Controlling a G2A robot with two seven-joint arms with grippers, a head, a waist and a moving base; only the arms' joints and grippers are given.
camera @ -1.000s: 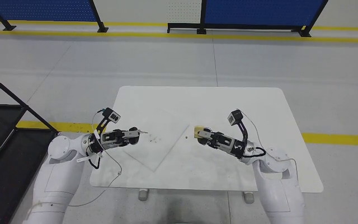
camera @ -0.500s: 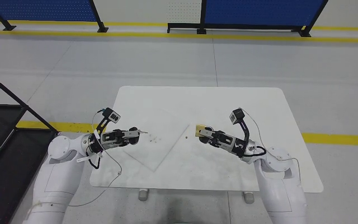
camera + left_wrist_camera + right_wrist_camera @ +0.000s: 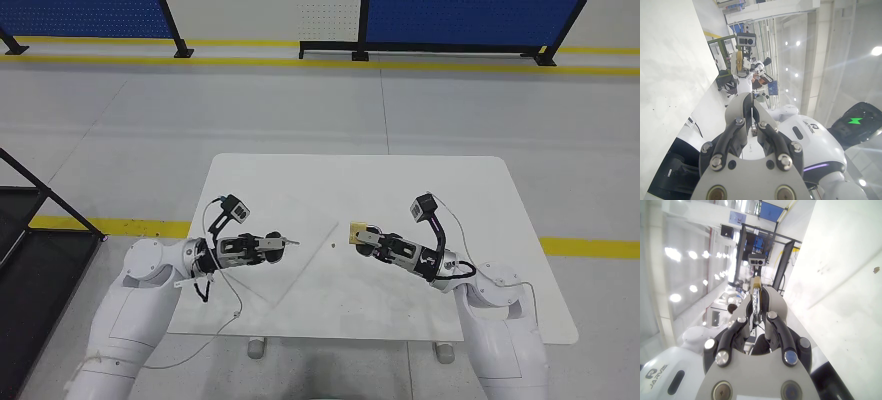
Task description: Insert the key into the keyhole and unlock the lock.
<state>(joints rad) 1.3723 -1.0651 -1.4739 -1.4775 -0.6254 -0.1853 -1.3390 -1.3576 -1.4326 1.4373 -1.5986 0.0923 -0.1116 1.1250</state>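
A brass padlock (image 3: 354, 235) with a silver shackle (image 3: 756, 303) is held above the middle of the white table (image 3: 450, 190), my right gripper (image 3: 365, 238) shut on it. Seen from the left wrist, the lock's brass face (image 3: 739, 62) points back at me. My left gripper (image 3: 274, 243) is shut on a thin silver key (image 3: 290, 241), whose tip points right toward the lock. The key's edge (image 3: 752, 113) shows between the left fingers. A gap of bare table separates key and lock.
A small dark speck (image 3: 331, 242) lies on the table between the two grippers. Small dark marks (image 3: 822, 269) dot the tabletop. A black frame (image 3: 25, 215) stands off the table's left edge. Blue partitions (image 3: 470, 22) line the far floor.
My left arm has moved right across the table, carrying the key closer to the lock. The right gripper with the lock shifted slightly and now holds still.
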